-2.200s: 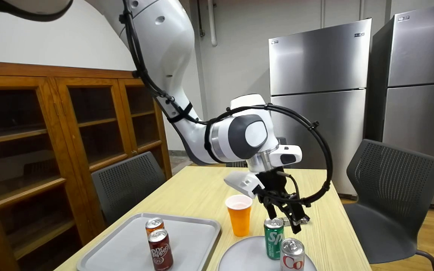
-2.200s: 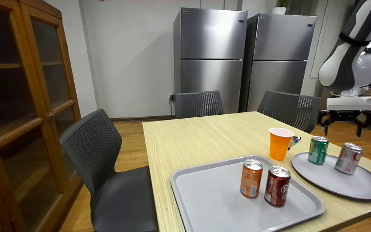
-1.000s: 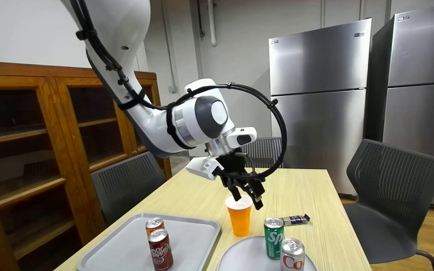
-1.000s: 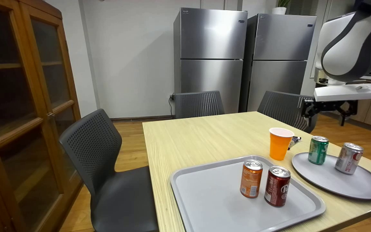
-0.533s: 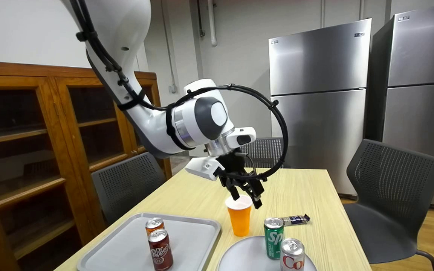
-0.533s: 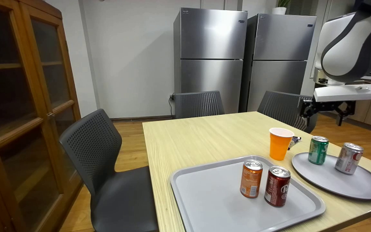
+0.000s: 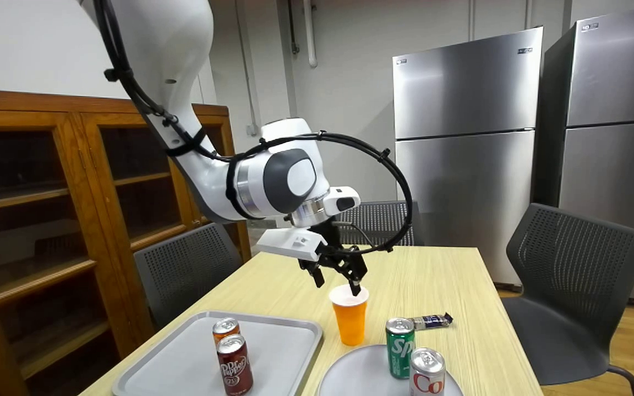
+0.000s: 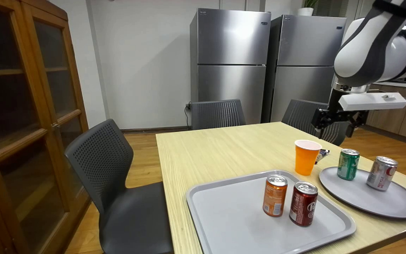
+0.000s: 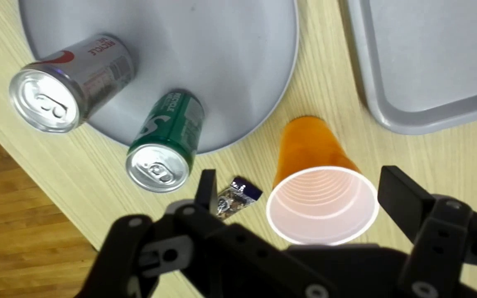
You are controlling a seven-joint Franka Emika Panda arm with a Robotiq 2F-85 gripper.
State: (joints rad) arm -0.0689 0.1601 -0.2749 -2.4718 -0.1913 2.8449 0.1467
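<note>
My gripper (image 7: 337, 285) is open and empty. It hangs above the table near the mouth of an orange cup with a white inside (image 7: 350, 324). In an exterior view the gripper (image 8: 334, 133) is up and to the right of the cup (image 8: 305, 160). In the wrist view the cup (image 9: 311, 140) shows between the spread fingers (image 9: 298, 186), its rim close to the right finger; contact is not clear. A snack bar in a clear and dark wrapper (image 9: 238, 196) lies by the left finger, partly hidden. A green Sprite can (image 9: 176, 124) stands beyond it.
A round grey plate (image 8: 400, 204) holds the green can and a silver can (image 8: 381, 174). A grey tray (image 8: 238, 218) holds an orange can (image 8: 275, 195) and a dark red Dr Pepper can (image 8: 303, 204). Chairs (image 7: 570, 291) stand around the wooden table (image 7: 289, 280).
The arm has moved left in both exterior views, from above the green can to near the cup. The hand has clearly turned. The fingers stay open; the table items have not moved.
</note>
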